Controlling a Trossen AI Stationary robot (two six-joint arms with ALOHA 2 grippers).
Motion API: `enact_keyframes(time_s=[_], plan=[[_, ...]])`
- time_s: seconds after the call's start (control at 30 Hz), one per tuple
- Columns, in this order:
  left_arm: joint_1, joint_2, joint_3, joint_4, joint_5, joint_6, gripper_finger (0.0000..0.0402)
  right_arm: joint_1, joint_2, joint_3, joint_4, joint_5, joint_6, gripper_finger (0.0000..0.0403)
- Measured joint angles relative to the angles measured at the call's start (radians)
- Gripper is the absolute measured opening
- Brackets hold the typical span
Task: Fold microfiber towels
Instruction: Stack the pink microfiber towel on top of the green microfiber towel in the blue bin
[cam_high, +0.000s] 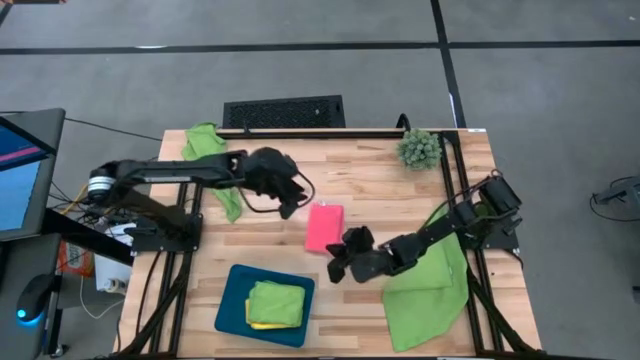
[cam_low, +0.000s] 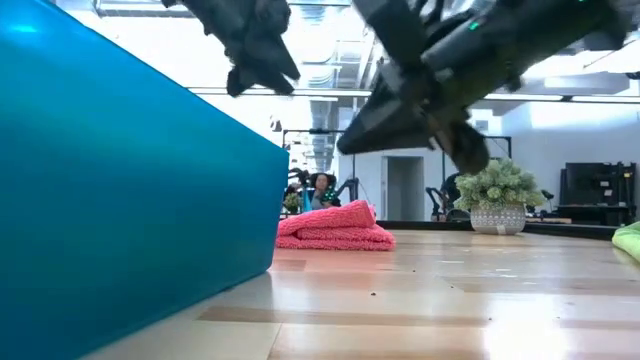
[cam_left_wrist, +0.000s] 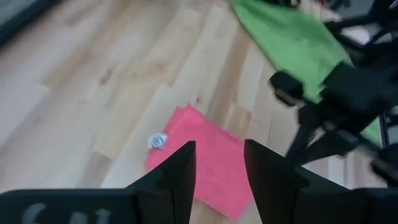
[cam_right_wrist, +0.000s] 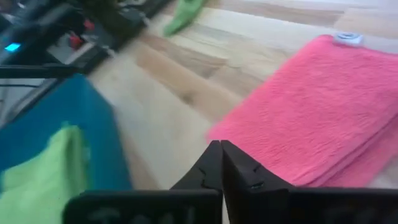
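A hot pink towel (cam_high: 323, 227) lies folded flat on the wooden table (cam_high: 380, 190), near its middle; the low view shows its stacked layers (cam_low: 335, 227). My left gripper (cam_left_wrist: 219, 165) hangs open above the towel's far left side (cam_high: 290, 205), with nothing between its fingers. My right gripper (cam_right_wrist: 219, 152) is shut and empty. It hovers off the towel's near right corner (cam_high: 338, 264), raised above the table in the low view. A lime green towel (cam_high: 430, 290) lies spread at the near right under the right arm.
A dark teal tray (cam_high: 232, 300) at the near left holds a folded green towel (cam_high: 277, 302) on a yellow one. Another green towel (cam_high: 208, 145) lies bunched at the far left corner. A small spiky plant (cam_high: 420, 148) stands at the far right.
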Motion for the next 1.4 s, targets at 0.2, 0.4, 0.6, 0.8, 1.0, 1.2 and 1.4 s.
enact_keyframes(time_s=[0.2,0.4,0.6,0.8,1.0,1.2,1.4], plan=[[-0.002,-0.07,0.0,-0.029,-0.059,-0.003,0.0128,-0.064,0.021,-0.062,-0.078,-0.125,0.012,0.0013],[-0.003,-0.075,0.0,-0.104,-0.055,-0.016,0.0128,-0.122,0.041,-0.118,-0.094,-0.192,0.055,0.0039],[-0.003,-0.078,0.0,-0.149,-0.055,-0.015,0.0128,-0.166,-0.037,-0.123,-0.076,-0.243,0.034,0.0046],[-0.003,-0.112,-0.001,-0.155,-0.055,-0.013,0.0128,-0.222,-0.253,-0.123,-0.261,-0.243,0.114,0.0073],[-0.003,-0.164,-0.001,-0.182,-0.056,-0.01,0.0128,-0.347,-0.343,-0.122,-0.372,-0.338,0.102,0.0167],[-0.003,-0.221,-0.001,-0.25,-0.057,-0.011,0.0128,-0.447,-0.24,-0.114,-0.374,-0.556,0.112,0.0248],[-0.003,-0.272,-0.001,-0.329,-0.087,-0.017,0.0128,-0.484,-0.097,-0.008,-0.382,-0.565,0.088,0.0254]])
